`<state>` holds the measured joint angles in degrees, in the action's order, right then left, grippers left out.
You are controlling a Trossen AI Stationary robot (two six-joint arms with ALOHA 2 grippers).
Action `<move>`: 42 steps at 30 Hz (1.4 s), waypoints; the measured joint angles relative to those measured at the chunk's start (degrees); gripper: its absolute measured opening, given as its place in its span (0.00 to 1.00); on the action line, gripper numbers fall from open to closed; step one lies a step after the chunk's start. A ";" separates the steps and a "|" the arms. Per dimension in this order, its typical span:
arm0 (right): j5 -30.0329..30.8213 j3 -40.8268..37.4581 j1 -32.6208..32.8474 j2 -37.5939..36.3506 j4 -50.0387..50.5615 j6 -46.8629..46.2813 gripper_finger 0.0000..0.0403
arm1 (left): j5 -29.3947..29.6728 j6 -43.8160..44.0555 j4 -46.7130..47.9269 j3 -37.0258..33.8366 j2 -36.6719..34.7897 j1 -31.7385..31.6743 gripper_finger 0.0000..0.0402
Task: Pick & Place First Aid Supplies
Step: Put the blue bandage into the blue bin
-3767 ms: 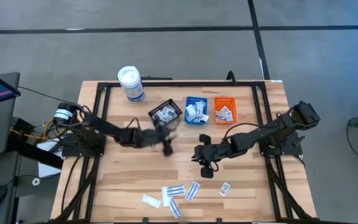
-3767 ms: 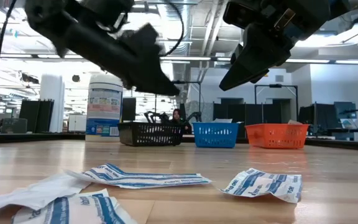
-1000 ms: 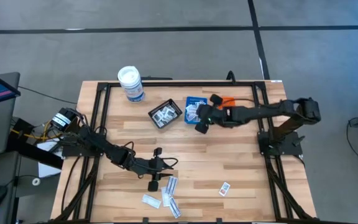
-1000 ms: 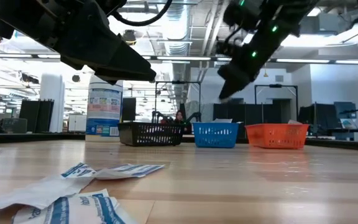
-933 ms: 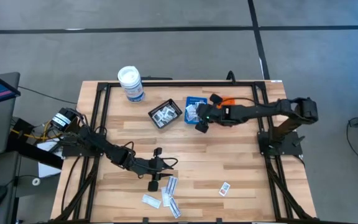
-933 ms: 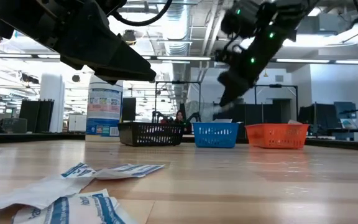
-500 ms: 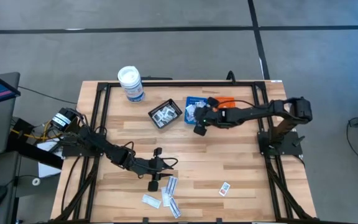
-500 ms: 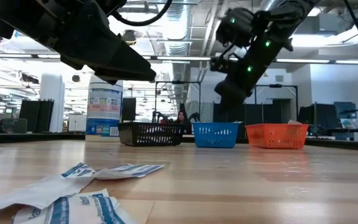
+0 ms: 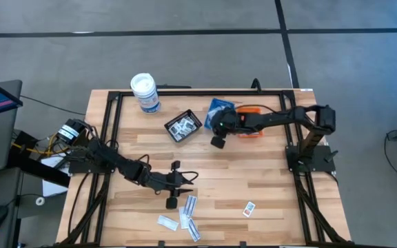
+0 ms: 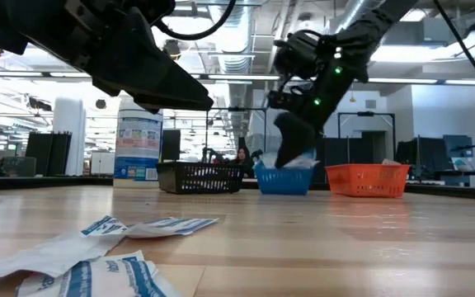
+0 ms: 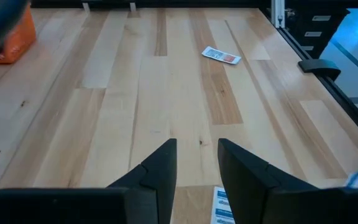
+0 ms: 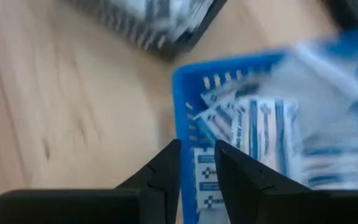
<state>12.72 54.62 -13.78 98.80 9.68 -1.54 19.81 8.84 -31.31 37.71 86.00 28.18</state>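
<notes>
The first aid supplies are small white packets with blue print. Several lie loose near the table's front edge [image 9: 188,205], one sits apart to the right [image 9: 249,208], and more fill the blue tray [image 12: 272,134]. My left gripper [image 9: 178,189] hangs open just above the loose packets, pointing toward the table's right, with nothing between its fingers [image 11: 197,165]. My right gripper [image 9: 217,126] slants down over the blue tray [image 9: 219,105] from the right, open. Its fingers stand over the tray's wall and a packet [image 12: 205,177] inside it. My right gripper reaches down at the blue tray's wall [image 12: 182,106] and the packets behind it. I cannot tell whether its fingers touch the tray or a packet, as the wrist view is blurred and the arm covers the spot from above.
A black tray [image 9: 182,126] with packets stands left of the blue one, and an orange tray [image 9: 250,110] lies under my right arm. A white canister with a blue label [image 9: 145,92] stands at the far left. Bare wood lies between the trays and the loose packets.
My right gripper has gone down and toward the table's left, from above the blue and orange trays to the blue tray's top, tipping its fingers further downward. The blue tray now sits turned a little from where it stood.
</notes>
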 joint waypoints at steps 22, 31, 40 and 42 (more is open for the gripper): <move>-8.33 11.61 -11.87 4.28 15.20 -0.06 0.22 | 0.00 0.00 0.03 0.00 0.00 -0.95 0.29; -9.91 12.60 -11.49 9.05 19.04 0.03 0.22 | 0.02 0.14 0.42 0.02 0.00 -0.95 0.29; -6.59 19.64 -5.95 2.51 34.15 -2.58 0.23 | 0.00 0.03 0.42 0.02 0.00 -0.95 0.29; -5.06 20.85 -4.42 -0.05 35.94 -3.52 0.23 | 0.00 0.25 0.42 0.02 0.00 -0.95 0.29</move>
<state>7.66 75.47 -18.19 98.75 45.61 -5.06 19.81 9.08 -30.89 37.74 86.00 27.22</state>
